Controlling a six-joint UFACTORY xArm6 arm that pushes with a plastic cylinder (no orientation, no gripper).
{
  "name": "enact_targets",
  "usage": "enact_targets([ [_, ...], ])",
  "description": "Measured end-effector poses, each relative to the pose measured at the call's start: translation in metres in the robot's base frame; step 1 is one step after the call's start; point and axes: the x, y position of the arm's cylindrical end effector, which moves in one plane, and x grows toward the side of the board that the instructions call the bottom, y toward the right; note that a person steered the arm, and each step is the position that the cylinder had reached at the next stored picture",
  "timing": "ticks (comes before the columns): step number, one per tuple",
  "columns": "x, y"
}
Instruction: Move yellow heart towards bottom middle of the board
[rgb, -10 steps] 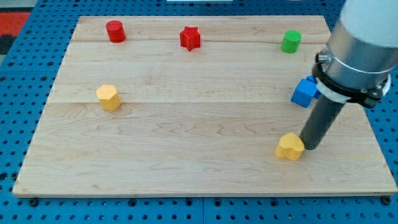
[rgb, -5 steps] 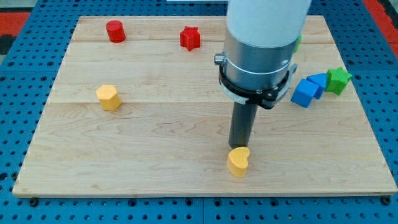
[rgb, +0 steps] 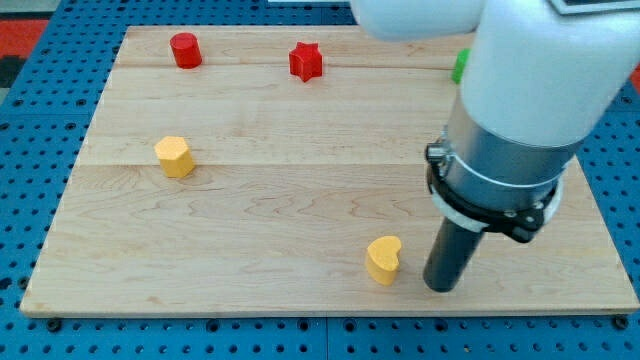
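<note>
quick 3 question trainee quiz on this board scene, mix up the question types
1. True or false: my tip touches the yellow heart.
2. Which block lies nearest the view's top left corner? A) red cylinder B) red star C) yellow hexagonal block
3. Fill in: the arm hides most of the ____ block near the view's top right.

Key:
1. False; the tip stands just to the heart's right, with a gap.
2. A
3. green

camera view: single | high, angled down | whole board (rgb: 300, 180) framed (arm crowds the view's right)
</note>
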Motion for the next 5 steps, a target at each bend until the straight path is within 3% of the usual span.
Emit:
enact_targets([
  [5, -0.020, -0.131],
])
